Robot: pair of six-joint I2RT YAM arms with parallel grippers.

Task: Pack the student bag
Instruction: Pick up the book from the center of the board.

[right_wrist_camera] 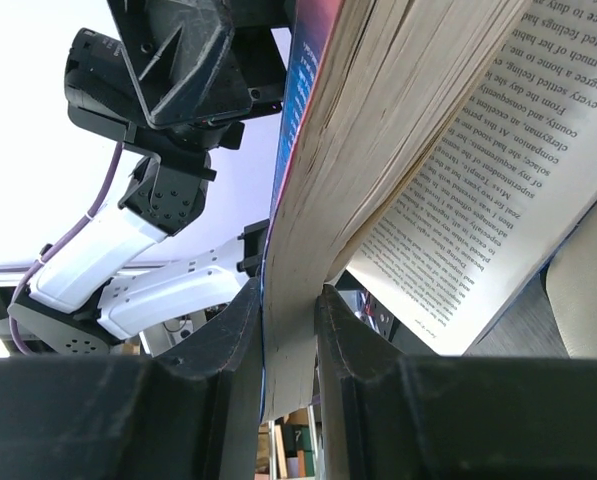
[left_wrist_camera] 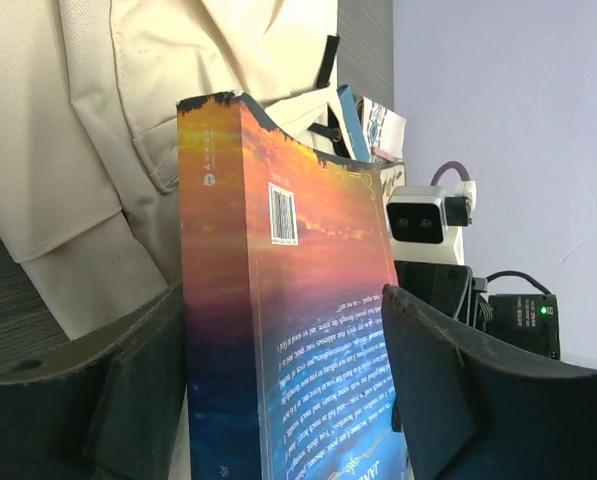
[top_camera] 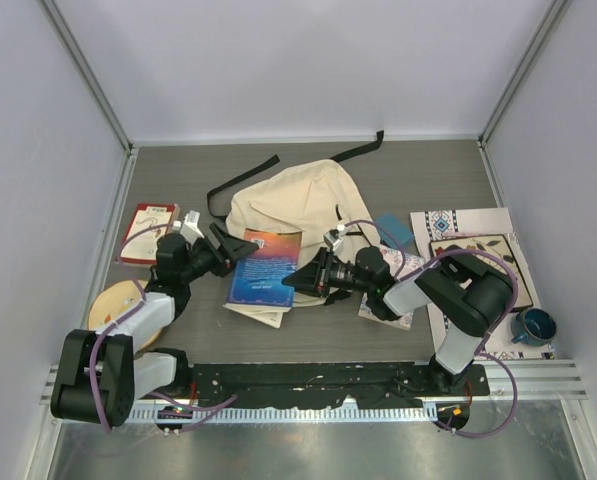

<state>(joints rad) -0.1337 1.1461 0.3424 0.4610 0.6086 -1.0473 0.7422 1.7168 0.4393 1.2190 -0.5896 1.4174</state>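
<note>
The student bag (top_camera: pixel 303 200) is a cream backpack with black straps, lying flat mid-table; it also fills the left wrist view's upper left (left_wrist_camera: pixel 98 130). A paperback book (top_camera: pixel 268 262) with an orange-to-blue cover is held over the bag's near edge. My right gripper (top_camera: pixel 292 281) is shut on a block of the book's pages (right_wrist_camera: pixel 378 140) at its right edge (right_wrist_camera: pixel 290 295); the remaining pages hang open. My left gripper (top_camera: pixel 242 243) is open, its jaws straddling the book's spine side (left_wrist_camera: pixel 283 300) with a wide gap.
A red-and-white book (top_camera: pixel 148 232) and a round wooden object (top_camera: pixel 113 300) lie at the left. A light blue box (top_camera: pixel 393 235), a patterned mat (top_camera: pixel 473 265), a blue mug (top_camera: pixel 533 325) and a booklet (top_camera: pixel 383 305) lie at the right.
</note>
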